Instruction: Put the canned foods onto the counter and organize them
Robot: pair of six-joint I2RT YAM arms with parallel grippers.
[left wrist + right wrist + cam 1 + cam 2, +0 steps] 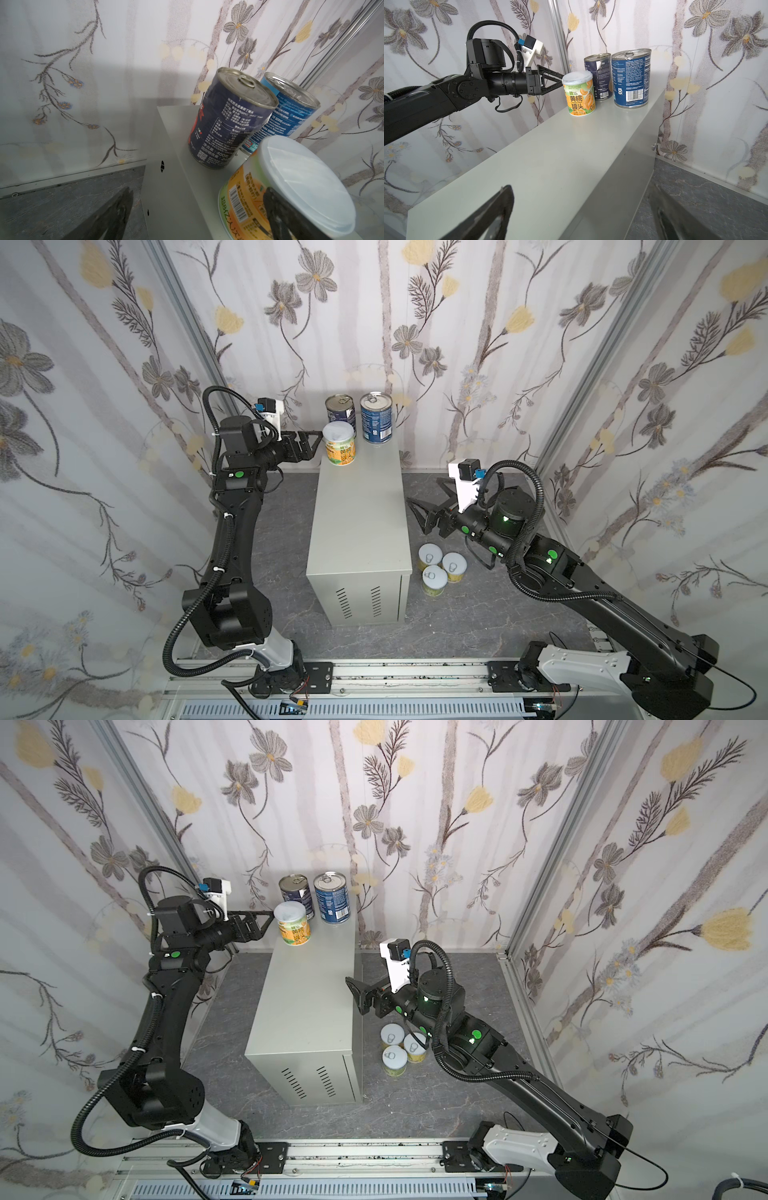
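- Counter (359, 510) sits mid-scene. 3 cans stand upright at its 12 o'clock end: navy can (340, 408) and blue can (376, 418) side by side at the back, peach can (340, 448) just at 6 o'clock of the navy one.
- Floor cans (434, 578): 3 short ones, upright and bunched tight on the floor (457, 614), approx 4 o'clock of the counter, near its side.
- L gripper (559, 80): jaws wide, at 9 o'clock of the peach can, tips by its side near the lid. Not clamped, nothing held; can't tell if a tip touches.
- R gripper (355, 990): jaws wide, empty, at 3 o'clock of the counter just off its edge. Floor cans lie below it, approx 5 o'clock.
- Step, my read: half done, 3 up and 3 to go. Peach can looks placed, so fetching a floor can comes next.
- Next move calls for: R gripper down over an outer floor can, a jaw eased into the gap w/o knocking the neighbours. Then lift clear of the counter edge and set it at 3 o'clock of the peach can, where the top is bare.
- L gripper should back off toward 9 o'clock w/o nudging the peach can, which sits near the edge.
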